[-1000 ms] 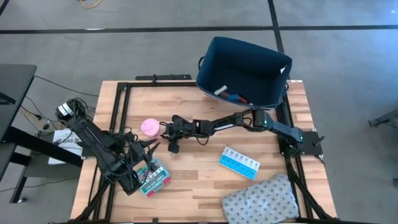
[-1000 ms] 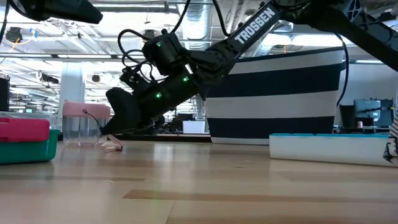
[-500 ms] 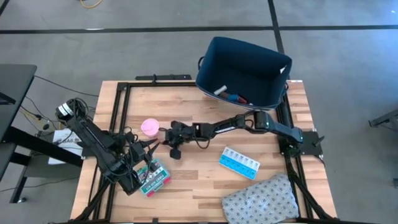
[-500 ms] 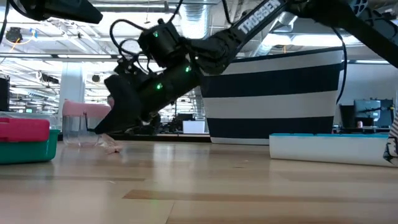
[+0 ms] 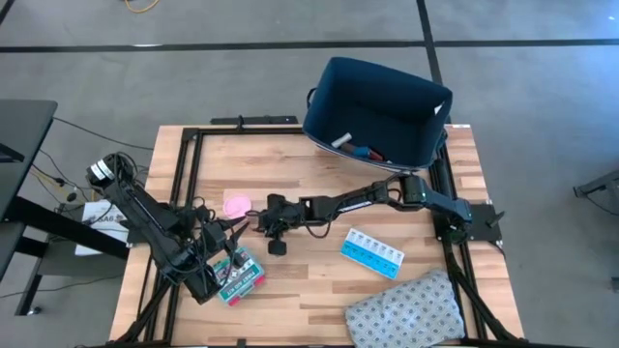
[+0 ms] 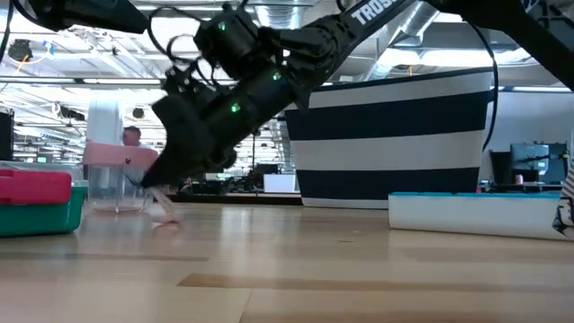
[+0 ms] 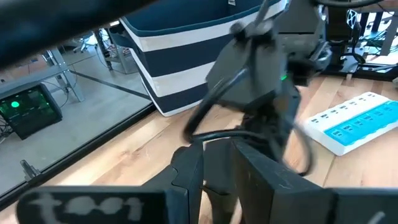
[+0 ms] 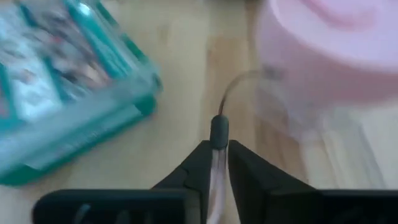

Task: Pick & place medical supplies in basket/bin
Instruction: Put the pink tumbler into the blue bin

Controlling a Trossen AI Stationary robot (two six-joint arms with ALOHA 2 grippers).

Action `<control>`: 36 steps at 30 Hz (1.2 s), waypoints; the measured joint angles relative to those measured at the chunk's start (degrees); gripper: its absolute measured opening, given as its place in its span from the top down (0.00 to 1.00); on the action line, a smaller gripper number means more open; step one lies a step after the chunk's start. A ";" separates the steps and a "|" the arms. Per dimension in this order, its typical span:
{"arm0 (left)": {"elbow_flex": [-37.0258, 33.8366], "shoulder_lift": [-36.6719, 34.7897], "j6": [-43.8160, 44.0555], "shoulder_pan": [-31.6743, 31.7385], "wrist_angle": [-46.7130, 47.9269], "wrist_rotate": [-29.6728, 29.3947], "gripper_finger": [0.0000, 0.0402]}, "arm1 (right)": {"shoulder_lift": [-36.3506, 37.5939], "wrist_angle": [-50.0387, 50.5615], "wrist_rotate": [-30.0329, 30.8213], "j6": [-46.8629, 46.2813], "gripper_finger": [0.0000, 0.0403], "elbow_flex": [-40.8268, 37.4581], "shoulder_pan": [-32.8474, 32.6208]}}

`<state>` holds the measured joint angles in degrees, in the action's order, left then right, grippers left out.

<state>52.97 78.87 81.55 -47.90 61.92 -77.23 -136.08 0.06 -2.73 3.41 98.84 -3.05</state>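
Note:
My right gripper (image 5: pixel 254 221) reaches across to the table's left part, just right of the clear jar with a pink lid, and is shut on a thin pale strip. The jar (image 8: pixel 329 50) stands on the wood close ahead of the fingers. My left gripper (image 5: pixel 229 232) waits open near the front left, above the green-red flat box (image 5: pixel 240 275), and touches nothing. The light-blue pill organiser (image 5: pixel 372 253) lies flat on the table's right half. The navy bin (image 5: pixel 406 145) stands at the far right corner with a few small items inside. The other supplies do not show. My right gripper pinches a thin pale pink strip (image 8: pixel 215 167) between its two fingers, coming in low from the table's right and slanting down. A thin curved thread (image 8: pixel 239 84) leads from the fingertips to the jar. The strip's free end (image 6: pixel 161 213) trails on the wood.
A grey patterned cloth (image 5: pixel 401 309) lies at the near right corner. Black frame rails (image 5: pixel 184 174) run along the table's edges. Bare wood (image 5: pixel 319 280) lies between the flat box and the pill organiser. A person (image 6: pixel 133 136) shows far off in the room.
My right gripper has moved toward the table's near edge, closing further. The pink-lidded jar has slid a short way along the table with it, toward the near edge, and stays upright.

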 joint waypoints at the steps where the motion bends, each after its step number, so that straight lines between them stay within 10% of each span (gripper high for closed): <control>1: 0.00 0.00 0.01 0.00 -0.01 0.00 0.82 | -0.04 0.40 -0.07 -0.34 0.84 -0.01 0.29; 17: 0.00 0.00 0.06 0.00 0.01 0.00 0.82 | -0.06 0.24 -0.08 -0.47 0.58 -0.01 0.92; 36: 0.00 0.00 0.10 -0.02 0.02 -0.07 0.82 | -0.08 0.13 1.34 -4.52 0.68 -0.01 3.00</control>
<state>52.97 78.87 81.65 -47.91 61.94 -77.30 -136.16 0.18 -1.39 -1.12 98.83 -0.06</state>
